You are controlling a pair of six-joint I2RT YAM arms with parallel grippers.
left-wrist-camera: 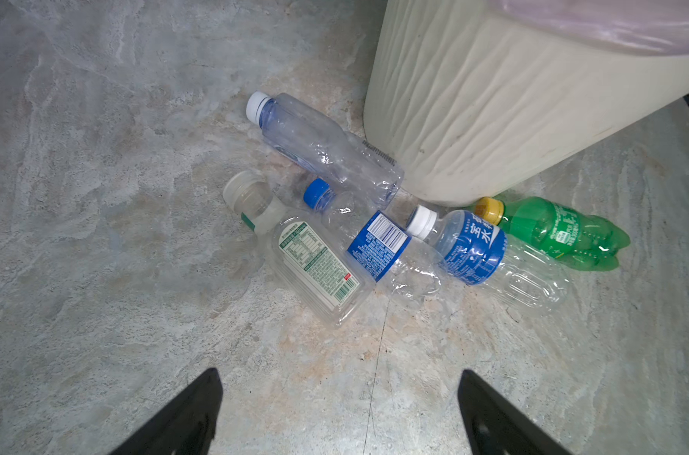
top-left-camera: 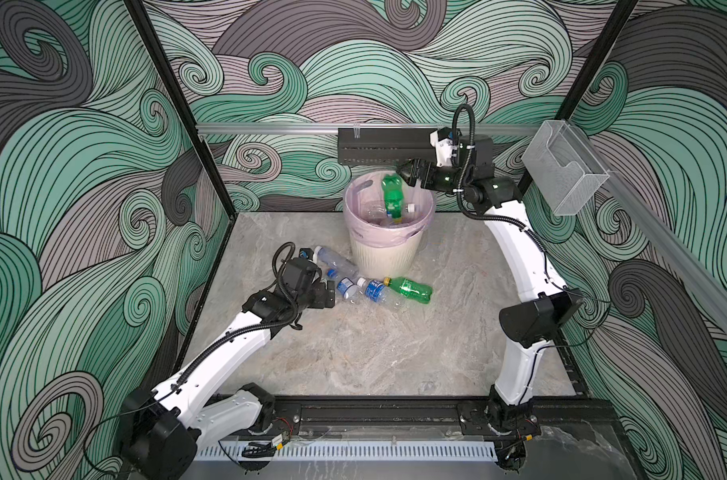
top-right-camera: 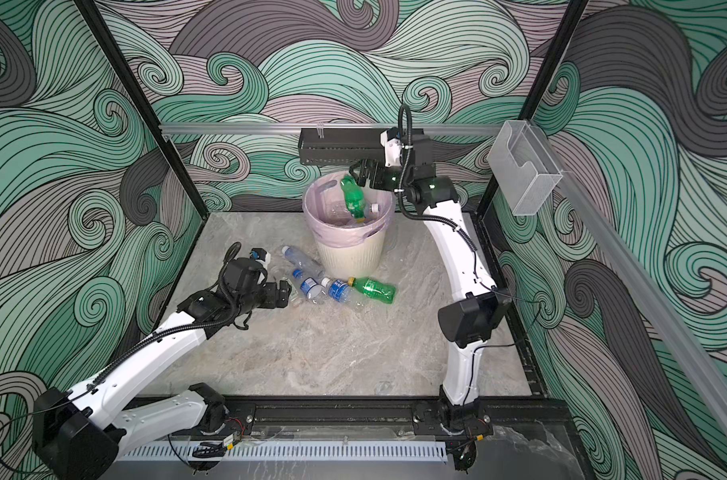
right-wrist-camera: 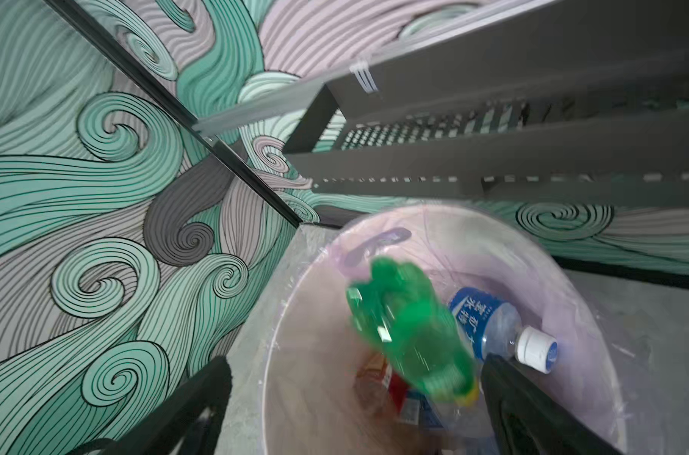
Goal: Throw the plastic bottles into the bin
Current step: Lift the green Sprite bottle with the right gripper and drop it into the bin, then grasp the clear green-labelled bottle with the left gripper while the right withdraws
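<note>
Swirling green and grey waves cover the walls around a grey marbled worktop [top-left-camera: 374, 353]. The bin [top-left-camera: 382, 257] stands toward the back, its pink liner folded over the rim. Above its mouth the right tool [top-left-camera: 406, 174] is spread wide and grips nothing. A falling green bottle [top-left-camera: 392, 195] is cap-down just below it, smeared by blur in the right wrist view, its lower end already inside the rim.

The step in hand looks like the release, and it seems well placed, over the middle of the opening rather than the edge. To finish cleanly, keep the tool above the bin until the bottle settles, then lift away without brushing the black perforated tray [top-left-camera: 378, 145] just behind.

Inside the bin lies a blue-labelled bottle [right-wrist-camera: 488, 319] with a white cap. The left tool [left-wrist-camera: 339, 374], also wide and empty, hovers low near five bottles lying at the bin's foot:

- a white-capped clear bottle [left-wrist-camera: 323, 145] against the bin wall
- a flat bottle [left-wrist-camera: 315, 264] with a green-printed label
- a blue-capped bottle [left-wrist-camera: 378, 244]
- a blue-banded bottle [left-wrist-camera: 473, 248]
- a yellow-capped green bottle [left-wrist-camera: 563, 236]

All look thin, glossy and dented, so they probably crush easily and slip.
</note>
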